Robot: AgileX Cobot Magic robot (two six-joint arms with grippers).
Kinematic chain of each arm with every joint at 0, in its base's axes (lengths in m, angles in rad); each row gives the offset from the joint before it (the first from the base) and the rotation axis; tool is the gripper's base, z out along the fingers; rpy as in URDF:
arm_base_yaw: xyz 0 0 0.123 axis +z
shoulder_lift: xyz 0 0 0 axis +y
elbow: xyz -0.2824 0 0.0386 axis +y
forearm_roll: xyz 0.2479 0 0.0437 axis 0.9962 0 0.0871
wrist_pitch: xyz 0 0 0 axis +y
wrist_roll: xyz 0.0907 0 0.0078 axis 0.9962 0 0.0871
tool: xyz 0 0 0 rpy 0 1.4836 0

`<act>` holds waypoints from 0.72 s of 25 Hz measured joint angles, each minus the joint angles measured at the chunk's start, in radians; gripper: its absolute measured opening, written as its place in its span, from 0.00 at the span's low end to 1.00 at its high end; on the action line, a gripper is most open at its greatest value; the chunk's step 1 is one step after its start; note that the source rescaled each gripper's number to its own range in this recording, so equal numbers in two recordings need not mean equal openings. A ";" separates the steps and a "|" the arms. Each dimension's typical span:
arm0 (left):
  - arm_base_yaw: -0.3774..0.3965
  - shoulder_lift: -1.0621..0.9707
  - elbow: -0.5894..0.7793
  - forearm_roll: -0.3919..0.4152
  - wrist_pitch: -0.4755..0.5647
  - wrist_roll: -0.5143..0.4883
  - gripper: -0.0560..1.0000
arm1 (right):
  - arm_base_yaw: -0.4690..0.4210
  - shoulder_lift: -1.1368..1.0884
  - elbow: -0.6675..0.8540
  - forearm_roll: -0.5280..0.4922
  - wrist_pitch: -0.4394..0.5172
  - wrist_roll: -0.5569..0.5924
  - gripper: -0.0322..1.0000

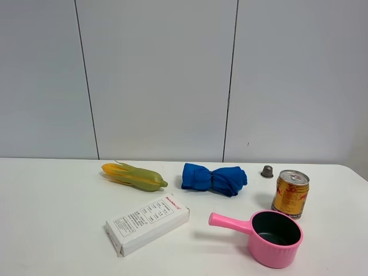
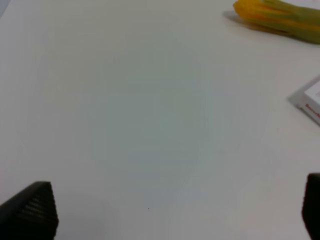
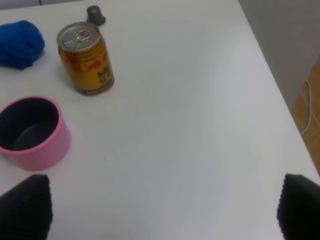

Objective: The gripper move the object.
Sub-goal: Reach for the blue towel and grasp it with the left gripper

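Blue cloth (image 1: pixel 214 179) sits mid-table between the corn cob (image 1: pixel 134 176) and the can (image 1: pixel 290 193). Left gripper (image 2: pixel 170 212) and right gripper (image 3: pixel 162 207) both gape empty; you'd best grab its cinched middle with the right one.

Blue cloth (image 1: pixel 214 179), yellow-green corn (image 1: pixel 134 176), white box (image 1: pixel 147 223) w/ black print, pink pot (image 1: pixel 275 237), gold can (image 1: pixel 290 194).

Blue cloth roll (image 1: pixel 214 179), cinched midway, lying untouched
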 joint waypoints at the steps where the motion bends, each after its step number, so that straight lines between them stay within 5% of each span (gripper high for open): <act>1: 0.000 0.000 0.000 0.000 0.000 0.000 1.00 | 0.000 0.000 0.000 0.000 0.000 0.000 1.00; 18: 0.000 0.000 0.000 0.000 0.000 0.000 1.00 | 0.000 0.000 0.000 0.000 0.000 0.000 1.00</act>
